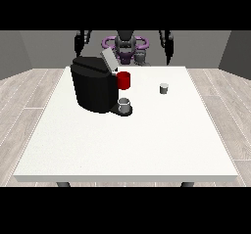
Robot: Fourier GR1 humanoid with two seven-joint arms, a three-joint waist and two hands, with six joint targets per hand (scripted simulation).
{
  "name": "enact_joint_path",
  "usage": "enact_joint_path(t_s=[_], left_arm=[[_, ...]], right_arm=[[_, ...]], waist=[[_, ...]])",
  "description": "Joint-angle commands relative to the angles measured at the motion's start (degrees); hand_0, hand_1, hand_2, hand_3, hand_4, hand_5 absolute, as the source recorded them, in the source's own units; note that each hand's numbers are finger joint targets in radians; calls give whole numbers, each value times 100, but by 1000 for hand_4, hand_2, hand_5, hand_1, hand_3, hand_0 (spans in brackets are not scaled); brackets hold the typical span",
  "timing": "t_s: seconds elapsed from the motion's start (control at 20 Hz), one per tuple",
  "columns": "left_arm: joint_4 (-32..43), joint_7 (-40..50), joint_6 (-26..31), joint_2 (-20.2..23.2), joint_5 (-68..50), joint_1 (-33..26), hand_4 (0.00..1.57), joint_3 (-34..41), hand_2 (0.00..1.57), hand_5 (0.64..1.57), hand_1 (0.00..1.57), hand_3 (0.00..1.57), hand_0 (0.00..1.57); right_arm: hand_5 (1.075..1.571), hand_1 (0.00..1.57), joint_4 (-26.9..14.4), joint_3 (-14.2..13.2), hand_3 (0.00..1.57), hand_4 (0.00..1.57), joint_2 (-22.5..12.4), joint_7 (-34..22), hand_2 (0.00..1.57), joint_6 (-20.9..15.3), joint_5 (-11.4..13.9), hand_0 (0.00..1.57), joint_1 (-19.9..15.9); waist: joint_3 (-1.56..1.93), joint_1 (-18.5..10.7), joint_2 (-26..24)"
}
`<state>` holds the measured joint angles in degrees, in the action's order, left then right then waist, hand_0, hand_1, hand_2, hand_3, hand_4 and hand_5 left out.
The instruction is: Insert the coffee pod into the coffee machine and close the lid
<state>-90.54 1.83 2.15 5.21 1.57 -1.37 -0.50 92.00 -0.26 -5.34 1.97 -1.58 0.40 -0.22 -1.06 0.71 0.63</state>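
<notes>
The small grey coffee pod (164, 88) stands upright on the white table (147, 140), right of centre. The black coffee machine (94, 87) sits at the table's left half, its grey lid (108, 60) tilted up and open. A grey cup (125, 105) rests on the machine's front tray. Both arms hang at the robot's sides behind the far table edge. The hand at the view's left (78, 46) is behind the machine. The hand at the view's right (169, 56) is well behind the pod. Neither hand touches anything.
The machine's red pod holder is on its right side, above the grey cup. The robot's torso (126, 47) is behind the far edge. White table surface stretches in front of the machine and pod.
</notes>
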Motion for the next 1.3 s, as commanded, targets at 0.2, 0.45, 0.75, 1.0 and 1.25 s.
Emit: enact_joint_path(t_s=[0.2,0.45,0.75,1.0,1.25], left_arm=[[-22,-632,817,1192,498,252,0,47,0,1571,0,0,0],[835,-575,731,1891,1110,1162,0,390,0,1571,0,0,0],[1619,-709,1133,2356,1439,1547,0,379,0,1571,0,0,0],[2367,-738,1331,2508,1699,2118,0,336,0,1571,0,0,0],[3394,-1455,862,2537,2241,2306,0,386,0,1571,0,0,0]], right_arm=[[1571,0,-258,-211,0,0,-142,-159,0,294,-308,0,-21],[1571,0,199,380,0,0,167,-121,0,-569,810,0,-331],[1571,0,97,247,0,0,44,-136,0,-614,947,0,-573],[1571,0,-41,226,0,0,207,-250,0,-659,894,0,-1056],[1571,0,221,490,0,0,367,-551,0,-775,1098,0,-889]], waist=[[109,-14,50],[99,771,627],[104,834,931],[105,886,1319],[100,1001,1438]])
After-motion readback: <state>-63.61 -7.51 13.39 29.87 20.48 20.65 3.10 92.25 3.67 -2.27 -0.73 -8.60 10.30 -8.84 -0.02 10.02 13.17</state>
